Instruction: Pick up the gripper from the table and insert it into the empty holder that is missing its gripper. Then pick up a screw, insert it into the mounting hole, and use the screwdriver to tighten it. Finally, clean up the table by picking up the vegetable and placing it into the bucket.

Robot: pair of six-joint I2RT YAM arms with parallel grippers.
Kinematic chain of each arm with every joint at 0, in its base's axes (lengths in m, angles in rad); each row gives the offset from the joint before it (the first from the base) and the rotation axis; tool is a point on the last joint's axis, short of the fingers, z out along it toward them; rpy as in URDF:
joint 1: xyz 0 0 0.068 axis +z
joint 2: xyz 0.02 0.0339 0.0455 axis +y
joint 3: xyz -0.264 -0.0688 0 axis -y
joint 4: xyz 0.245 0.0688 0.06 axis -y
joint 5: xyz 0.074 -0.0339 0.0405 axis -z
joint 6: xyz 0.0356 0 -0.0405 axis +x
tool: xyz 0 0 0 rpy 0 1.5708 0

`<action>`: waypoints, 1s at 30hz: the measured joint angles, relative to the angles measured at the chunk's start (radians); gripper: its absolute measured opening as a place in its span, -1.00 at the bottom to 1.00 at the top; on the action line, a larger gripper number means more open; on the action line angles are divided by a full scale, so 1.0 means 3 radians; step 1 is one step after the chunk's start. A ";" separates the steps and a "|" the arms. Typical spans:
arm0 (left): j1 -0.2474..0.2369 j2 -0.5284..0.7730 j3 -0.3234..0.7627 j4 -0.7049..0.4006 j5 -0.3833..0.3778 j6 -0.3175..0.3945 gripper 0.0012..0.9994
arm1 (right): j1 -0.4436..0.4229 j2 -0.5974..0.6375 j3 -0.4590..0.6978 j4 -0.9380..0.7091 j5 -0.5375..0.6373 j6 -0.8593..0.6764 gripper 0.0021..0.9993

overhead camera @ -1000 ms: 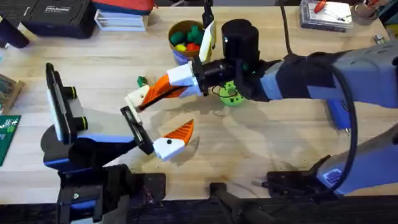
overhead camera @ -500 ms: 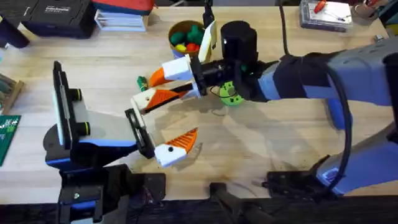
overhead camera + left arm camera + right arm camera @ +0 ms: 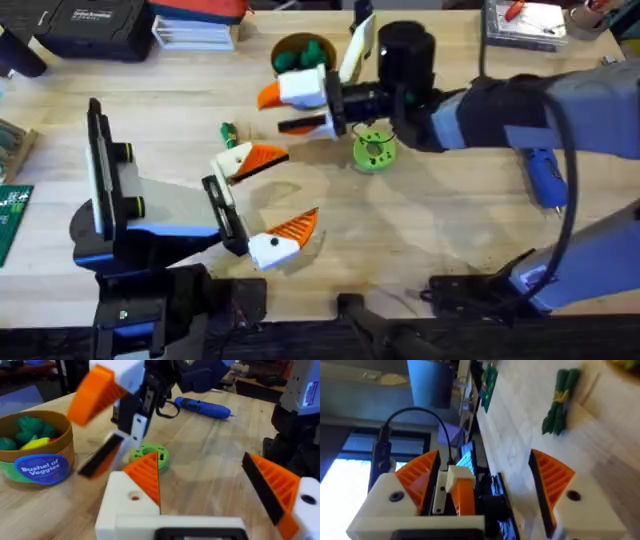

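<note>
- Overhead: the right hand [image 3: 300, 100] hangs near the far edge of the worktop [image 3: 440, 230], just beside the bucket [image 3: 296, 52], fingers spread and empty. The left hand [image 3: 262, 200] rests nearer the front edge, wide open, holding nothing. The vegetable [image 3: 227, 131] lies on the wood between them, well apart from the bucket, so I judge the clean-up is not done. The screwdriver [image 3: 545, 178] lies toward the right edge, beside the right arm.
- Left wrist: the bucket [image 3: 36, 455], labelled "Bushel of Veggies", already holds toy produce. The blue screwdriver [image 3: 204, 408] lies flat farther off. A green disc [image 3: 150, 455] sits between.
- Right wrist: the vegetable [image 3: 561, 401] is a slim green bundle, asparagus-like, with a yellowish band, lying free beyond the open fingers [image 3: 552, 480].
</note>
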 joint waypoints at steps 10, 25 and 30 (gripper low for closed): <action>0.0000 0.0000 0.0000 0.0000 0.0002 0.0000 0.97 | -0.0407 -0.1030 0.0001 -0.1891 0.0867 -0.1165 0.99; 0.0000 0.0001 0.0000 -0.0001 0.0014 -0.0001 0.97 | -0.0075 -0.1741 0.0000 -0.4062 0.3104 -0.2655 0.99; 0.0000 0.0000 0.0000 -0.0001 0.0014 0.0000 0.97 | -0.0074 -0.1741 0.0000 -0.4168 0.3229 -0.2687 0.79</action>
